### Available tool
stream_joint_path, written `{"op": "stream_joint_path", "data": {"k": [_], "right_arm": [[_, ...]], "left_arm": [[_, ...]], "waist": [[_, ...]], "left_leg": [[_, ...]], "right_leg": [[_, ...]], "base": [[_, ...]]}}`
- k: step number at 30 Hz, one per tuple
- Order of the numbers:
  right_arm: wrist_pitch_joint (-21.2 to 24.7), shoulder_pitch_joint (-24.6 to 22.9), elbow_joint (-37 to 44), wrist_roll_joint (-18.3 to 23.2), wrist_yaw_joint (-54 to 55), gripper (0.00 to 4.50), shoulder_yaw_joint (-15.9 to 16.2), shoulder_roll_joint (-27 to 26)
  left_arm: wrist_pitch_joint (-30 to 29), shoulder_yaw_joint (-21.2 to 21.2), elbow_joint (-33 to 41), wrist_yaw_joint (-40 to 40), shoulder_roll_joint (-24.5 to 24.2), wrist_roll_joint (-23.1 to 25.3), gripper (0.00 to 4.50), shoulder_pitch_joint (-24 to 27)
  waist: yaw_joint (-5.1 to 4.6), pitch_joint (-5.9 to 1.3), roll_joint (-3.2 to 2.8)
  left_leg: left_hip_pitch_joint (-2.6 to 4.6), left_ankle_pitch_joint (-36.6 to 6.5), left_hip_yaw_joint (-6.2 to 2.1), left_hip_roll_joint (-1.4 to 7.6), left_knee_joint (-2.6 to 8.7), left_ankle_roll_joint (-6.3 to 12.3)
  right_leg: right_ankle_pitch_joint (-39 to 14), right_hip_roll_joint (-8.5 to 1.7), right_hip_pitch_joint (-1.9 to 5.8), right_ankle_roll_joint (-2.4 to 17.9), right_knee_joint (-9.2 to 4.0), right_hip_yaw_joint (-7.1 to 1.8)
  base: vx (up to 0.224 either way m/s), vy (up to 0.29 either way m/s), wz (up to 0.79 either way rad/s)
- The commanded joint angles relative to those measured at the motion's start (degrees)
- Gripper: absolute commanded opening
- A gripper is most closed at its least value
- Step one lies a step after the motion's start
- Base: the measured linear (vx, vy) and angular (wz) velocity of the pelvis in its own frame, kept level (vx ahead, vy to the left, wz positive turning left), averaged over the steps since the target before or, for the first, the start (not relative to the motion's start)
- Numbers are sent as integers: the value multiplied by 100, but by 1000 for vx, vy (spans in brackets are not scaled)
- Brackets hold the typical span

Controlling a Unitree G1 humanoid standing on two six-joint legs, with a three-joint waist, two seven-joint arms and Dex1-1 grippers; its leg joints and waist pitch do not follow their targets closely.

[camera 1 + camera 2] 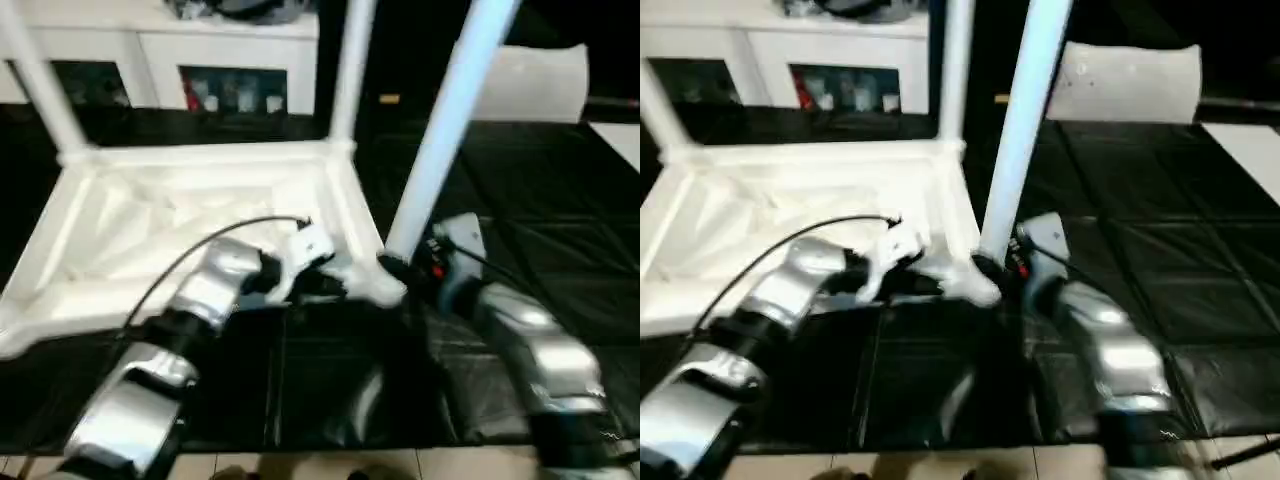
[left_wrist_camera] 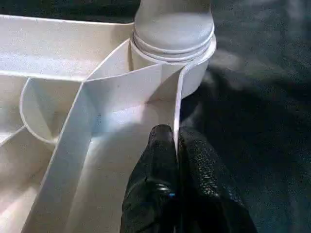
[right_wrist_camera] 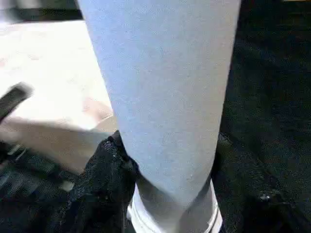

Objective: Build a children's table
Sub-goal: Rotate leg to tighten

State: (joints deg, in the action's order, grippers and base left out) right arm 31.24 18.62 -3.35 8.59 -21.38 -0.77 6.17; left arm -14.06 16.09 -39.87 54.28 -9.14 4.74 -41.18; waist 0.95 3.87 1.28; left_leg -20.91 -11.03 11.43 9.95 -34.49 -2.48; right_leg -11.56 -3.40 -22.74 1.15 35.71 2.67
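The white tabletop [image 1: 150, 230] lies underside up on the black mat, its diagonal ribs showing. Two white legs stand in its far corners, one on the left [image 1: 40, 80] and one on the right [image 1: 350, 70]. A third leg [image 1: 450, 110] rises tilted from the near right corner socket [image 2: 199, 63], its threaded end [image 2: 172, 29] seated in the socket. My right gripper [image 3: 165, 160] is shut on this leg just above the socket. My left gripper [image 2: 176, 141] is shut on the tabletop's thin rim beside that same corner.
A white cabinet [image 1: 150, 50] with dark shelves stands behind the mat. A white sheet-like bag [image 1: 540, 85] lies at the back right. The black mat [image 1: 560, 220] stretches to the right, and its near edge meets a pale floor [image 1: 300, 465].
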Motion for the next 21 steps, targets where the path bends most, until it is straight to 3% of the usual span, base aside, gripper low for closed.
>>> {"op": "stream_joint_path", "data": {"k": [1, 2, 3, 4, 8, 9, 11, 14, 19, 20, 21], "right_arm": [[192, 102, -311, 125, -11, 196, 733, -583], [110, 164, -369, 68, 140, 196, 702, -697], [34, 220, -425, 35, 247, 250, 671, -789], [-23, 262, -456, 37, 335, 263, 605, -903], [-227, 306, -478, 42, 352, 285, 504, -986], [-432, 265, -409, 81, 191, 309, 482, -889], [-616, 169, -273, 170, -103, 316, 493, -711], [-839, -19, -103, 225, -689, 353, 411, -267], [-925, -193, 66, 374, -1553, 392, 474, 347], [-930, -280, 153, 450, -2000, 401, 514, 682], [-930, -280, 153, 450, -2000, 401, 514, 682]], "left_arm": [[-165, 29, 287, -549, 610, -171, 0, -210], [-242, -14, 294, -712, 660, -144, 0, -228], [-278, -43, 286, -823, 685, -121, 0, -246], [-311, -72, 308, -911, 709, -88, 0, -241], [-299, -125, 392, -899, 682, -77, 0, -185], [-169, -135, 486, -692, 580, -149, 0, -102], [-157, -132, 594, -493, 422, -195, 0, -6], [199, -40, 639, -101, 54, -140, 0, 120], [780, 55, 552, 537, -329, -125, 0, 198], [1118, 111, 489, 939, -498, -163, 0, 209], [1118, 111, 489, 939, -498, -163, 0, 209]], "waist": [[27, -371, 6], [18, -382, -7], [5, -390, -20], [7, -389, -17], [6, -422, -39], [9, -422, -58], [12, -445, -63], [7, -453, -23], [21, -435, -43], [22, -431, -6], [38, -429, -17]], "left_leg": [[66, -1083, -204, 313, 405, 9], [53, -1042, -199, 309, 401, 33], [43, -1026, -195, 303, 400, 46], [52, -1030, -199, 308, 400, 60], [32, -780, -195, 310, 397, 192], [35, -747, -196, 311, 399, 210], [11, -636, -193, 316, 383, 300], [-2, -472, -180, 306, 363, 518], [17, -618, -174, 334, 362, 572], [23, -641, -171, 341, 367, 565], [22, -685, -176, 333, 365, 554]], "right_leg": [[-1784, -503, 228, 1051, -577, -299], [-1580, -496, 243, 1099, -560, -305], [-1471, -502, 247, 1132, -555, -307], [-1447, -506, 246, 1138, -558, -307], [-847, -494, 294, 1232, -505, -305], [-760, -491, 294, 1256, -498, -302], [-358, -510, 330, 1364, -460, -305], [63, -503, 357, 1488, -430, -299], [-173, -505, 345, 1491, -445, -298], [-251, -503, 335, 1482, -458, -295], [-354, -501, 337, 1459, -462, -291]], "base": [[0, 0, 0], [0, 0, 0], [0, 0, 0], [0, 0, 0], [0, 0, 0], [0, 0, 0], [0, 0, 0], [0, 0, 0], [0, 0, 0], [0, 0, 0], [0, 0, 0]]}}
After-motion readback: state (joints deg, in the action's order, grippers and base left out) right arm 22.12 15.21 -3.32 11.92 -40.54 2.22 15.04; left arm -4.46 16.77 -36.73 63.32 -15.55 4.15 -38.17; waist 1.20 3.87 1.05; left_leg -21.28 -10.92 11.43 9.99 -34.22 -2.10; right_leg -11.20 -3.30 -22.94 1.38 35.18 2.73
